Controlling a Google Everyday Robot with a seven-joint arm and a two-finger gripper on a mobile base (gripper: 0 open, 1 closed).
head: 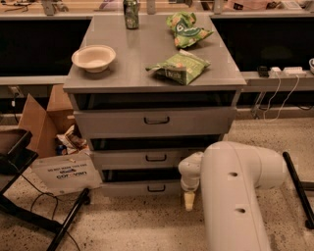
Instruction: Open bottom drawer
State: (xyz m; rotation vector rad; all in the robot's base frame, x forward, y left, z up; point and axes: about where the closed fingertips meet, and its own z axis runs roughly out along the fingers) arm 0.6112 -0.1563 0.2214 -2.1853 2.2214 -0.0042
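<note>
The bottom drawer (132, 188) is the slimmest grey front at the foot of the grey cabinet, with a small dark loop handle (156, 188) at its centre. It stands a little proud of the cabinet body, like the two drawers above it. My gripper (189, 200) hangs low at the end of the white arm (235, 196), pointing down at the floor. It is just right of the drawer's handle, at the drawer's right end. Most of the gripper is in view just left of the arm.
The middle drawer (147, 158) and tall top drawer (154, 121) sit above. On the cabinet top lie a bowl (93, 57), a can (130, 8) and two green chip bags (179, 66). A cardboard box (41, 120), a white bag (66, 171) and a black stand (29, 196) are at left.
</note>
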